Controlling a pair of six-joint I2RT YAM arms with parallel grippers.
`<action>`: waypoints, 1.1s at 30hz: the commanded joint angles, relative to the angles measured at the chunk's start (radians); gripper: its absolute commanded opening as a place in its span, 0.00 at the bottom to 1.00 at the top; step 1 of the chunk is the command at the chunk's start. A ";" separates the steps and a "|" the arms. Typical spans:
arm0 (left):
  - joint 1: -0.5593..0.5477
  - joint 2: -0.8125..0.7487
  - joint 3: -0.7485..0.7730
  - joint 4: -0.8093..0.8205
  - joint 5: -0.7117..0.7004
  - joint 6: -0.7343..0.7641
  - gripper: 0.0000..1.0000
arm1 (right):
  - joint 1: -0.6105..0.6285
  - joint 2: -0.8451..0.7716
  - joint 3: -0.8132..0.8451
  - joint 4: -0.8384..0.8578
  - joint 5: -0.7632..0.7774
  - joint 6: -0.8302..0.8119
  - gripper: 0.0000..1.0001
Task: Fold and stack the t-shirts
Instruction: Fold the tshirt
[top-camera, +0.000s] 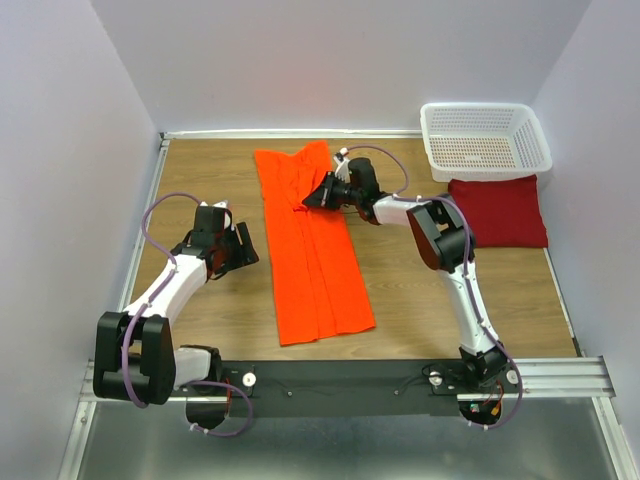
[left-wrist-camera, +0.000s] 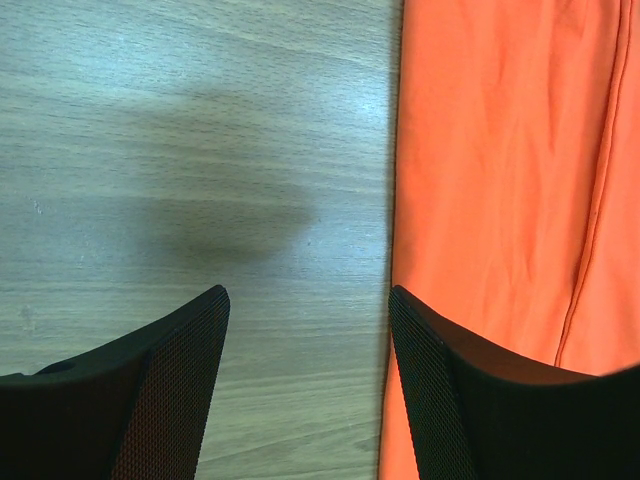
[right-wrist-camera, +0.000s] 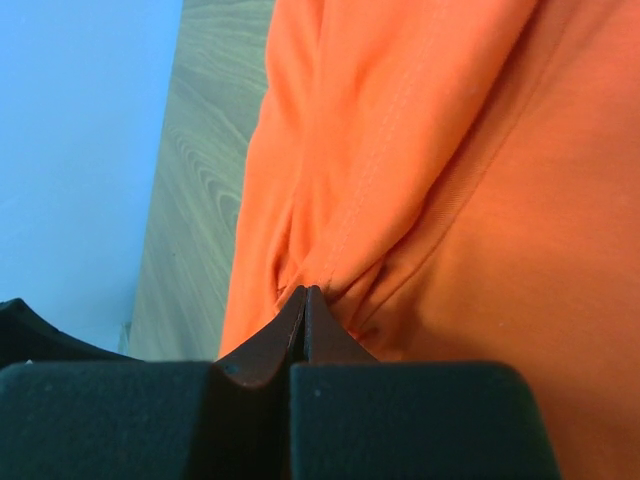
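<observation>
The bright orange t-shirt lies as a long folded strip down the middle of the table. My right gripper is shut on a pinch of its cloth near the strip's upper middle; the wrist view shows the cloth bunched at the closed tips. My left gripper is open and empty just left of the shirt; its right finger overlaps the shirt's left edge, the left finger over bare wood. The maroon t-shirt lies folded at the right.
A white mesh basket stands at the back right, just behind the maroon shirt. Walls close the table on the left, back and right. Bare wood shows between the left arm and the orange shirt.
</observation>
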 joint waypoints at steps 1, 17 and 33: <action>0.006 -0.012 -0.012 0.010 0.026 0.005 0.73 | 0.017 0.018 0.014 0.043 -0.046 0.003 0.04; 0.006 -0.021 -0.017 0.004 0.031 0.004 0.73 | 0.022 0.062 -0.008 0.040 -0.037 0.027 0.03; 0.006 -0.052 -0.012 -0.025 0.035 -0.011 0.73 | 0.006 -0.007 -0.060 -0.058 0.034 -0.043 0.01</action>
